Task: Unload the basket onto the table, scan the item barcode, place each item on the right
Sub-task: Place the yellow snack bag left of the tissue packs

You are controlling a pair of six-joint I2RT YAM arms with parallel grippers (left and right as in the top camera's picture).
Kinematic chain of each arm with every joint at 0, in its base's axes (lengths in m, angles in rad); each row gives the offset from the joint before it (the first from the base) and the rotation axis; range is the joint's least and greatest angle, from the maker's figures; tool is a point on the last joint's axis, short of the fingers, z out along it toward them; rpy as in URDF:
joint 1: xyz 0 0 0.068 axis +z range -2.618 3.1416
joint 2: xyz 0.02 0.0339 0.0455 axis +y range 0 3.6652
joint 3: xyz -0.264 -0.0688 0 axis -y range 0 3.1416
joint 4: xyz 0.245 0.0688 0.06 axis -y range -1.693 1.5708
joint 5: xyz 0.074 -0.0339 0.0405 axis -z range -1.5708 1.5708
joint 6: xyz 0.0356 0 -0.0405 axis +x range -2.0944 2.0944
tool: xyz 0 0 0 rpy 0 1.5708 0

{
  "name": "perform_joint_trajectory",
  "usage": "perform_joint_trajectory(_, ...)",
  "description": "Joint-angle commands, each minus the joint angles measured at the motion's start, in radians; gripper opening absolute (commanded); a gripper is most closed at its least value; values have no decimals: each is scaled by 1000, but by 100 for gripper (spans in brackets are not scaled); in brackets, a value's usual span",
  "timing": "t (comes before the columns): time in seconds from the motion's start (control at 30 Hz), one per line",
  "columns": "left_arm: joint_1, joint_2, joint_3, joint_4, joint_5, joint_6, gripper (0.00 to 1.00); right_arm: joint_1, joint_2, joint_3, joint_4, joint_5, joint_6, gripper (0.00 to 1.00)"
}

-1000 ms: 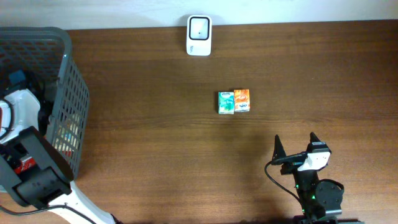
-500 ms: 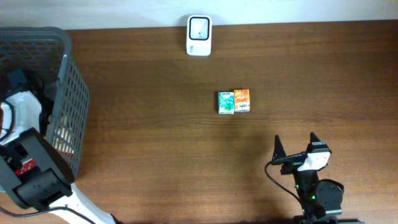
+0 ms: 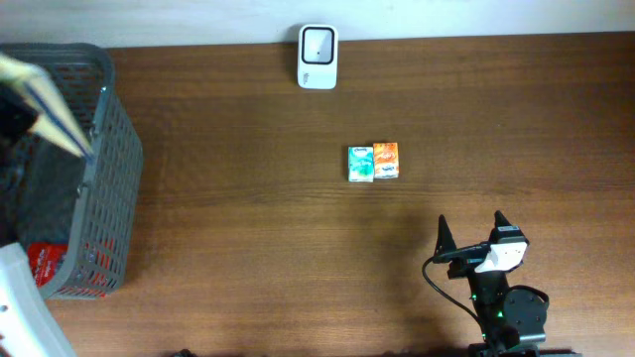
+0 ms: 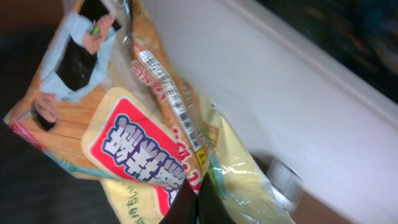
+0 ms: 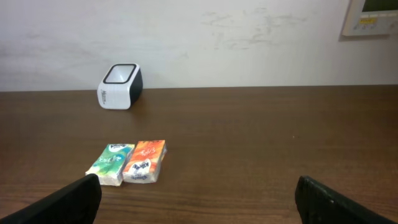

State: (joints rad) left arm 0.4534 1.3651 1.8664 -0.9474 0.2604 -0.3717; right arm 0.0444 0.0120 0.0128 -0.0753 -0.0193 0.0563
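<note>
Gripping the snack bag (image 4: 134, 134) by its edge, the left gripper (image 4: 194, 204) has its jaws closed on it above the basket (image 3: 111, 169); a strip of printed lettering runs just beyond the jaws. The right gripper (image 3: 471, 226) hangs over the desk (image 3: 238, 218), jaws wide apart and empty, well apart from the bag.

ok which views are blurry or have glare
Overhead: sharp, apart from a motion-blurred streak over the basket at the left edge. Left wrist: snack bag very close, slightly soft, glare on its plastic. Right wrist: evenly lit, scanner crisp.
</note>
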Motion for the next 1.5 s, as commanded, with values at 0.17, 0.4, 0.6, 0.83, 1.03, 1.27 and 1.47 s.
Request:
perform_joint_trajectory(0.17,-656,87,0,-57,50,312,0,-5,-5,-7,-3,-2,11,99)
perform_joint_trajectory(0.4,-949,469,0,-142,-123,565,0,-5,-5,-7,-3,-2,11,99)
perform_joint_trajectory(0.6,-989,761,0,-41,-459,459,0,-5,-5,-7,-3,-2,11,99)
perform_joint_trajectory(0.83,-1004,836,0,-22,-328,253,0,-5,-5,-7,-3,-2,11,99)
perform_joint_trajectory(1.03,-1085,836,0,-18,-298,421,2,-5,-5,-7,-3,-2,11,99)
perform_joint_trajectory(1.27,-1075,831,190,-144,-309,347,72,-5,-5,-7,-3,-2,11,99)
perform_joint_trajectory(1.47,-916,830,916,-537,-313,237,72,-5,-5,-7,-3,-2,11,99)
